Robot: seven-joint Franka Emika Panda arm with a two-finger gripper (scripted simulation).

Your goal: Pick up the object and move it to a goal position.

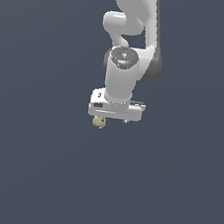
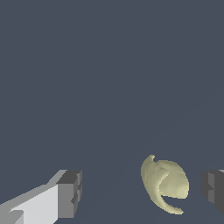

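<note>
**Pincer spread around the object, off-centre, no contact yet**

Exterior view: white Panda arm points straight down over a plain dark grey-blue surface. The pincer sits low. The object, a small pale olive-yellow lump, shows just under the hand's edge toward the exterior view's left. Finger detail is too small to read here.

Wrist view: pincer spread wide; two dark grey blocky pads stand well apart. The object lies between them, much nearer one pad, touching neither. Its shape is rounded, with folded ridges and a thin curled lip; matte finish.

Judgement: likely light and rigid. The curved, ridged faces may slip or rotate when squeezed. Best hold is across the fullest middle, not the thin lip; centre first.
</note>
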